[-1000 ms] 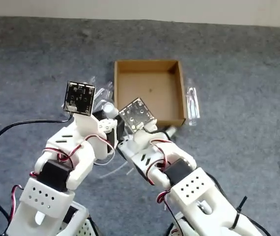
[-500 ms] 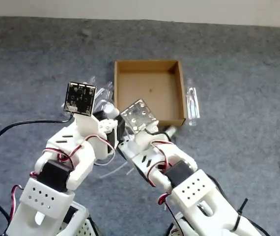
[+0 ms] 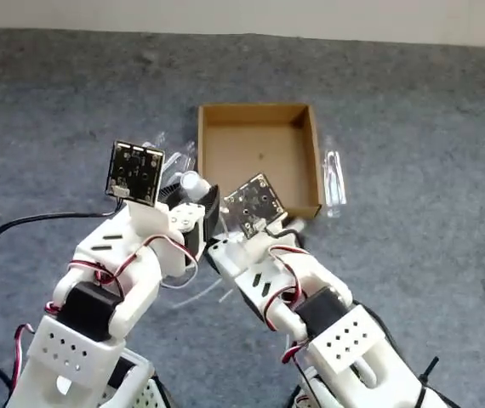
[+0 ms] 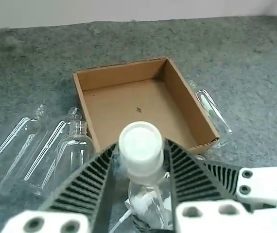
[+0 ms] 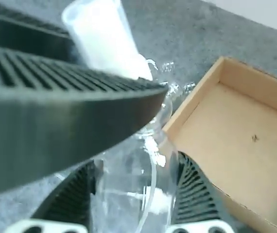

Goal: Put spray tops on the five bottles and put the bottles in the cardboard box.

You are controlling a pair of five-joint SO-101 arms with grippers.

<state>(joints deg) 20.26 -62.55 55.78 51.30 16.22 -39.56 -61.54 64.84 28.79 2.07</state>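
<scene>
Left gripper pinches the white spray top between its fingers. Right gripper clamps the clear bottle just under that top. Beyond the fingertips sits the cardboard box, with loose bottles lying beside it.

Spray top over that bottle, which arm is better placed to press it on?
Left, probably. The left gripper grips the white spray top from both sides, atop the bottle, while the right gripper holds the bottle's body below.
</scene>
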